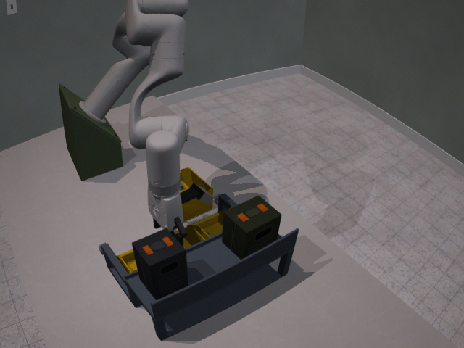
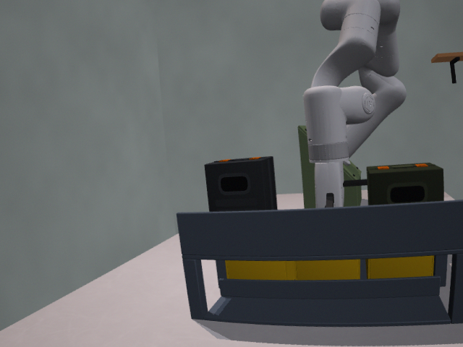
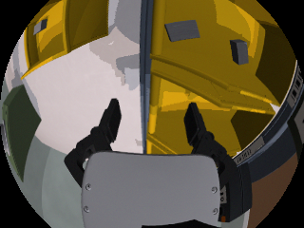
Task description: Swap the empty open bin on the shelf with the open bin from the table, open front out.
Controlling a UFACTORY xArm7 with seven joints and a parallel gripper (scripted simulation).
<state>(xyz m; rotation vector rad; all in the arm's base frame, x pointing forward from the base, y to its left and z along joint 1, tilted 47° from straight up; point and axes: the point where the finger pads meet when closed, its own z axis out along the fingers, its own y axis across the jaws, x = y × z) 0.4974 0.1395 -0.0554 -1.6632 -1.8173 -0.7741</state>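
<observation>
The gripper (image 1: 170,231) (image 2: 328,202) (image 3: 153,105) is open and holds nothing. It points down over the front edge of the shelf (image 1: 228,275) (image 2: 317,231), one finger on each side of the front lip in the wrist view. The middle yellow bin (image 1: 191,239) (image 2: 327,270) (image 3: 171,116) sits on the shelf under the inner finger; its visible inside shows no parts. Finger contact cannot be told. The table bin (image 1: 196,207) (image 3: 85,28) stands in front of the shelf, with dark and grey parts inside. The arm partly hides it in the top view.
The right shelf bin (image 1: 212,226) (image 2: 401,267) (image 3: 214,28) holds grey blocks. The left shelf bin (image 1: 129,260) (image 2: 257,270) is partly hidden. A dark grey case (image 1: 161,262) (image 2: 241,197) and a dark green case (image 1: 251,225) (image 2: 405,179) stand on the upper board, either side of the gripper.
</observation>
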